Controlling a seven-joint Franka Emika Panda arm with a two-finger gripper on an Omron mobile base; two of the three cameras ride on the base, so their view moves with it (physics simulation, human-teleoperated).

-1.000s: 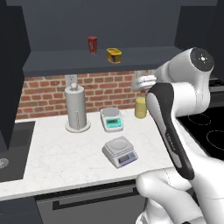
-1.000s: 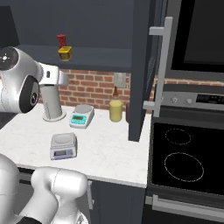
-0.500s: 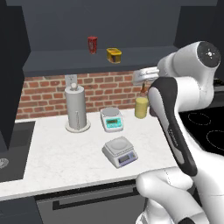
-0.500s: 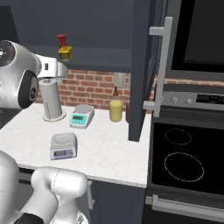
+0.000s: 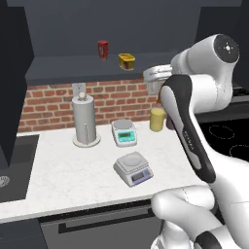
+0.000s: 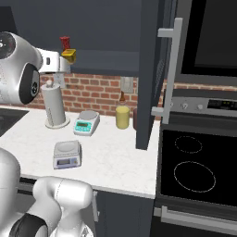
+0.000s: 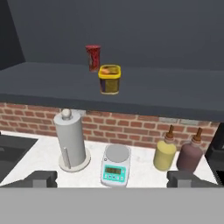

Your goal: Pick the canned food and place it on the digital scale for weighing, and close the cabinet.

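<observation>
The canned food [image 7: 109, 79], a low tin with a yellow top and dark sides, stands on the open cabinet's shelf [image 7: 175, 96], just right of a taller red can [image 7: 92, 57]. My gripper [image 7: 111, 178] is open, its fingertips [image 7: 41, 178] wide apart, and it faces the shelf from a short distance with nothing held. From the base, the gripper [image 5: 151, 75] hovers right of the tin [image 5: 127, 61] at about shelf height. In the right base view, the tin [image 6: 69, 56] sits beside the gripper [image 6: 62, 64]. The digital scale [image 5: 134, 168] with the purple display rests near the counter's front edge.
A white scale with a teal front [image 5: 124, 132], a paper towel holder [image 5: 85, 120] and a yellow bottle [image 5: 157, 119] stand along the brick wall. A dark bottle [image 7: 190, 156] is beside the yellow one. The open cabinet door [image 6: 150, 74] juts out over the counter, left of the stove [image 6: 194, 162].
The hand has risen from below shelf level toward the cabinet opening and closer to the tin. The gripper stays open and the objects have not moved.
</observation>
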